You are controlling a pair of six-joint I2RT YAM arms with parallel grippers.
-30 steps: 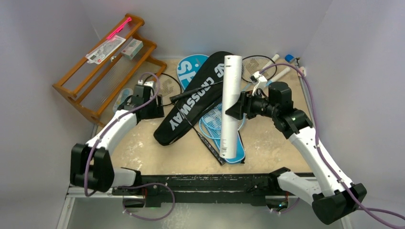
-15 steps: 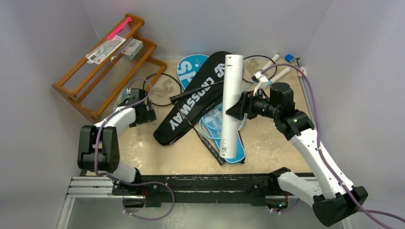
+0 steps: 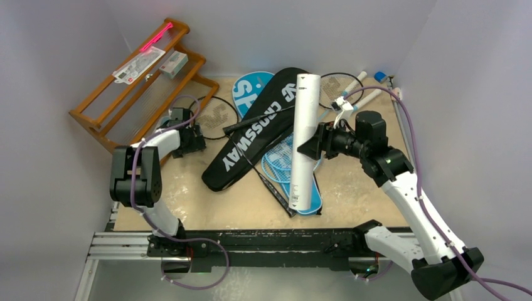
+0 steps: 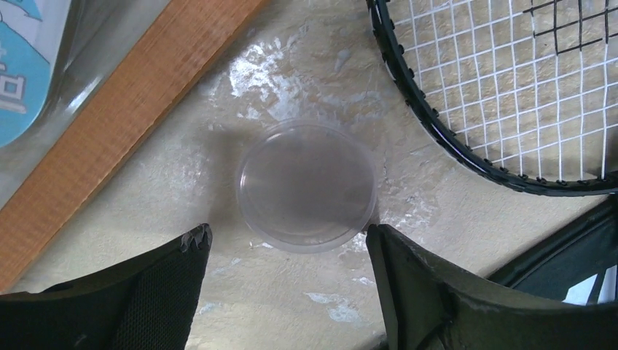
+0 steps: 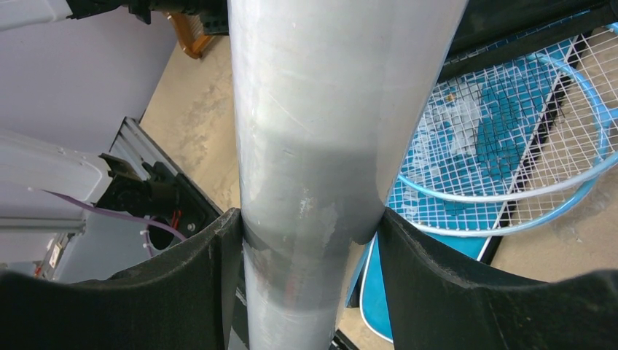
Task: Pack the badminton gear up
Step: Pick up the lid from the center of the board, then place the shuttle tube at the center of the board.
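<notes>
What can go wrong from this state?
1. The clear lid lies flat at the tips of the open left end effector, near the black racket and wooden rack; a pinch may skid it away.
2. The right end effector holds the long tube mid-length; it may pivot or slip.

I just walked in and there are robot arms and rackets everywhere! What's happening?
Two robot arms are packing up badminton gear. The right gripper is shut on the long white tube, above the light-blue racket and black cover. The left gripper is open, hovering over a small clear lid on the table, between the wooden rack and the black racket.
</notes>
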